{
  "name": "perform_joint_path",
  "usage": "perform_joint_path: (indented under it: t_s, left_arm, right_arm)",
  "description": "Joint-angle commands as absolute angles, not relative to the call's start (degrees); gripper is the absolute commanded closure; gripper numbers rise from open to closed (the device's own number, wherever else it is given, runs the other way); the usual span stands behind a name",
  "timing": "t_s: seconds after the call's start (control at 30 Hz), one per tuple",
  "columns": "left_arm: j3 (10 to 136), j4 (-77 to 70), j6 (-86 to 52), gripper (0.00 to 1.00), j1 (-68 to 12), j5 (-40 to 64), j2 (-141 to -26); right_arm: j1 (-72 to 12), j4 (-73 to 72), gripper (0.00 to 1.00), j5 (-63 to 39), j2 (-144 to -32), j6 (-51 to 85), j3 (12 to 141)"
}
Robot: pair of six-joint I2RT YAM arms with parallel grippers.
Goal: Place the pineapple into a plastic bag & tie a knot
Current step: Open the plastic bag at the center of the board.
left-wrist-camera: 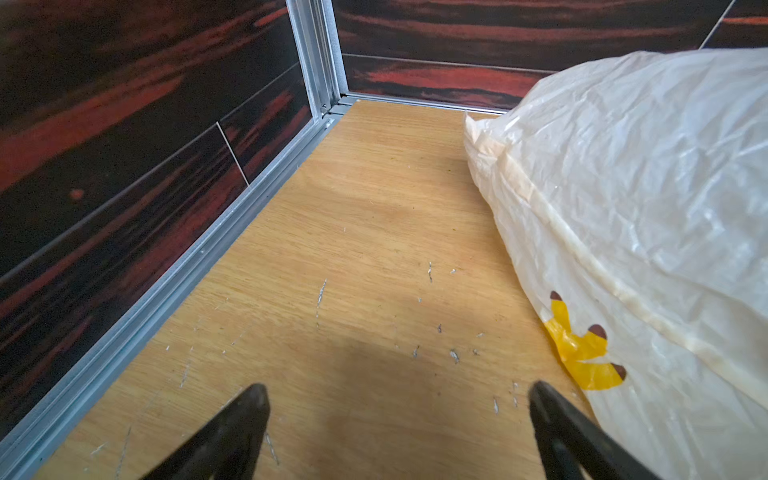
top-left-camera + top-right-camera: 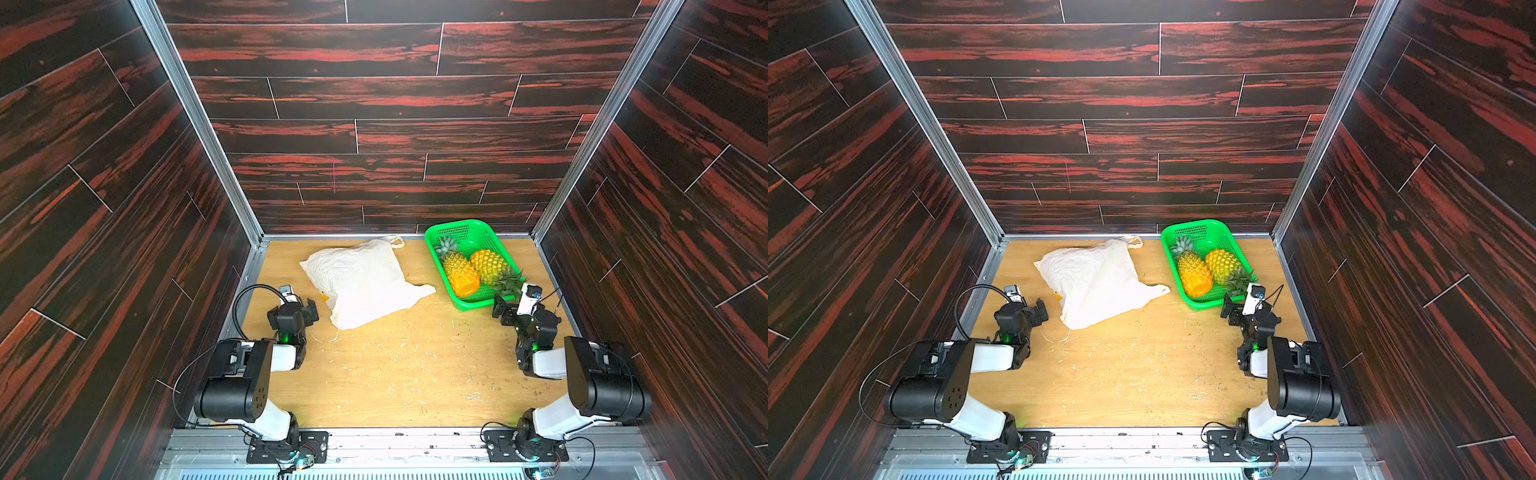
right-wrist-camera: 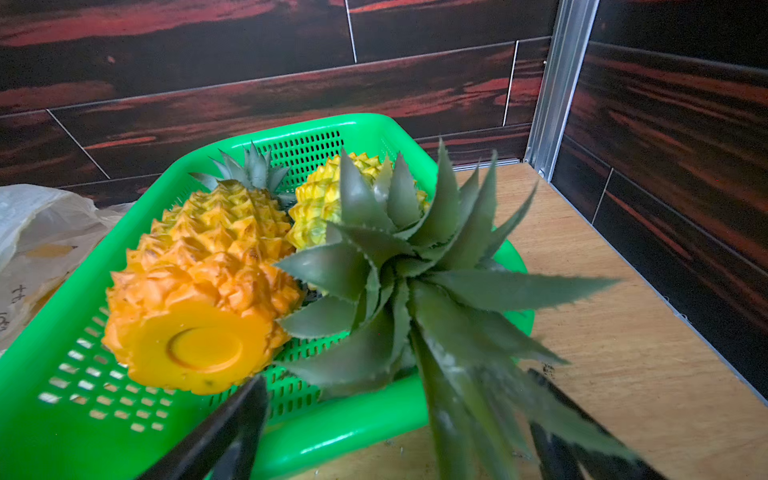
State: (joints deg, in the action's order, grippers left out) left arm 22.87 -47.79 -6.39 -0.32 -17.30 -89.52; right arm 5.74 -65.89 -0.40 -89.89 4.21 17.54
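Spread wide and empty, the right hand (image 3: 397, 378) hangs at the leafy crown (image 3: 407, 282) of the yellower pineapple (image 2: 490, 264), with some leaves reaching between its fingers (image 3: 245, 411). That fruit lies touching an orange pineapple (image 2: 459, 274) in the green basket (image 2: 434, 253). The left hand (image 1: 397, 388), also spread and empty, sits low over the table (image 2: 407, 374) just beside the plastic bag (image 2: 361, 282), which lies slumped with its mouth unheld and no knot made. A grip on leaves alone could slip or let the fruit swing. Lifting might drag the basket or nudge the neighbouring fruit. The thin film may not open from one pinch.
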Motion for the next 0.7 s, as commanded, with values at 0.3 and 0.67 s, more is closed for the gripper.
perform_joint_path:
  t_s: [0.3, 0.67]
  left_arm:
    - [23.7, -47.9, -5.7, 0.0, 0.0, -17.3, -88.2]
    - [23.8, -47.9, -5.8, 0.0, 0.0, -17.2, -88.2]
  right_arm:
    - [5.5, -64.7, 0.01, 0.0, -89.6, 3.7, 18.1]
    - [5.7, -64.2, 0.01, -0.1, -89.4, 3.8, 18.1]
